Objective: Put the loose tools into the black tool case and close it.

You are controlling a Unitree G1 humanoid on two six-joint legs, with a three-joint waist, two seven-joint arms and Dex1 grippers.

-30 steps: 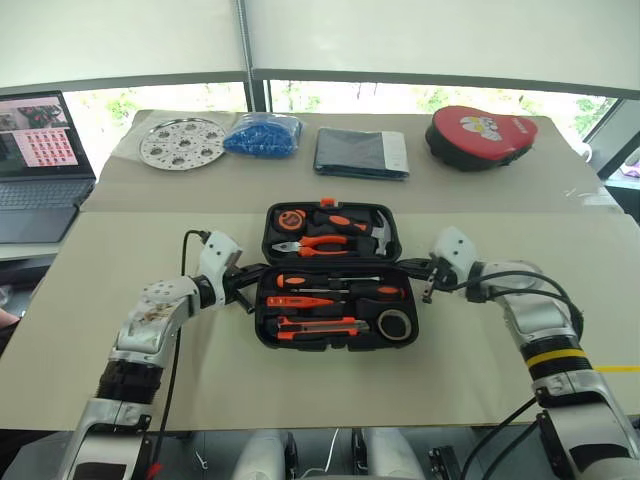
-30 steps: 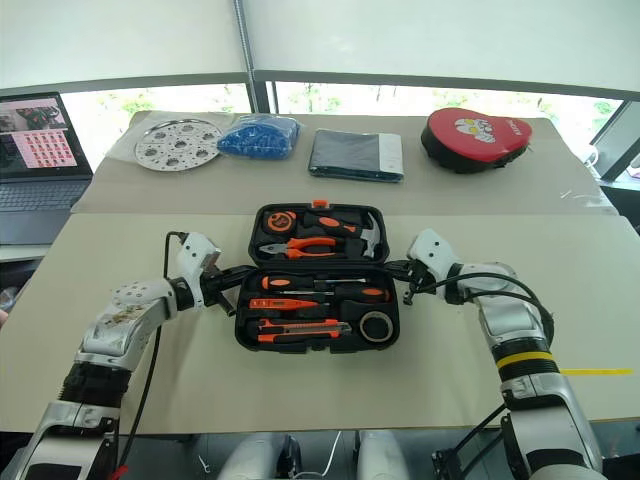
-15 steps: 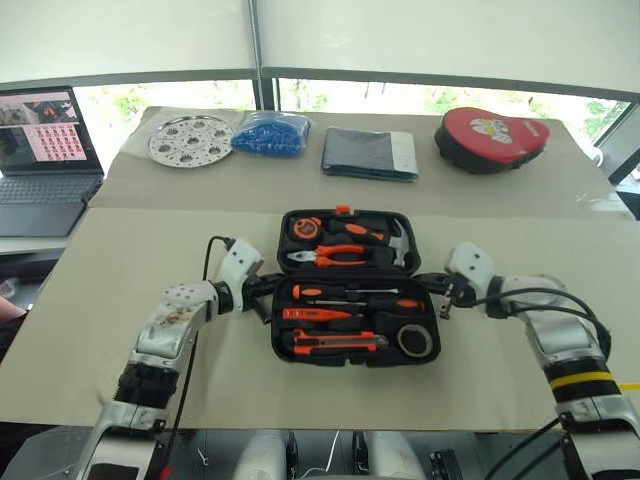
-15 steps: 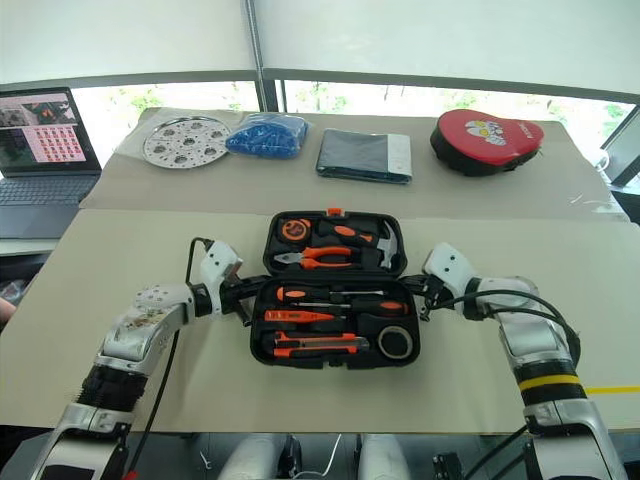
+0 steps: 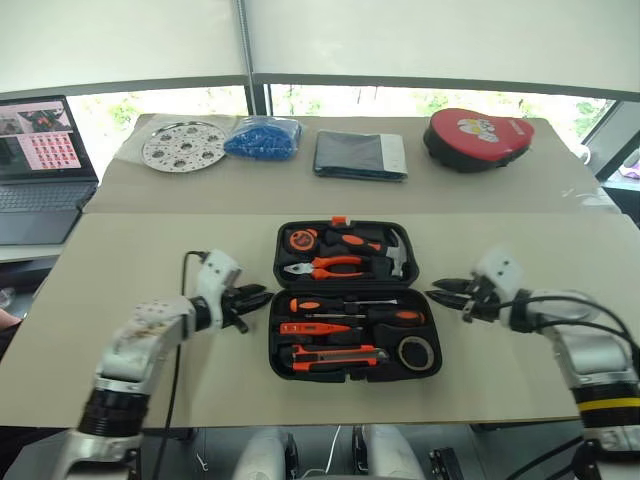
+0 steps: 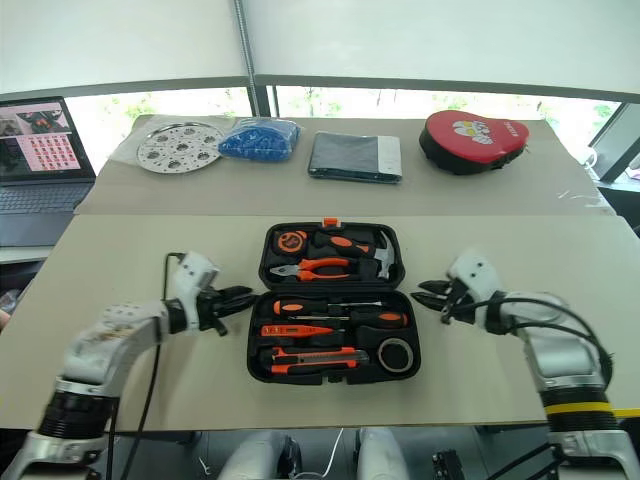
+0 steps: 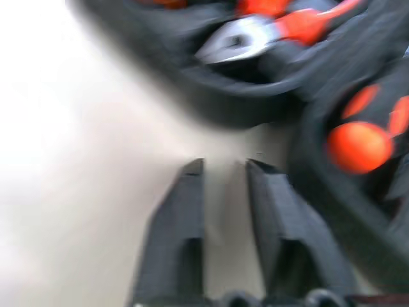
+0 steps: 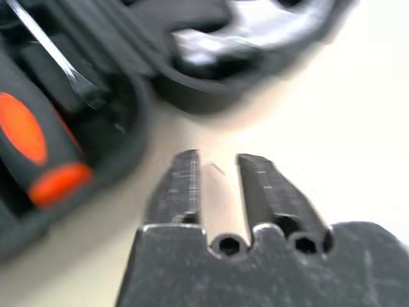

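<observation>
- Black tool case [image 5: 352, 310] lies open mid-table, toward the near edge, as I see it.
- Tools fill its near half.
- Left gripper [image 5: 252, 298] and right gripper [image 5: 447, 293] flank it, fingers narrowly parted, holding nothing.

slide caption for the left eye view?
Open black tool case with tools seated; left gripper and right gripper flank it, fingers apart, empty.

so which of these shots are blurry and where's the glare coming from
Left wrist view: heavy blur, the pliers and tool case smeared, the left tool soft. Right wrist view: screwdriver handle and case edge soft, the right tool crisper. Eye views: sharp on the table, with the windows behind blown out bright.
</observation>
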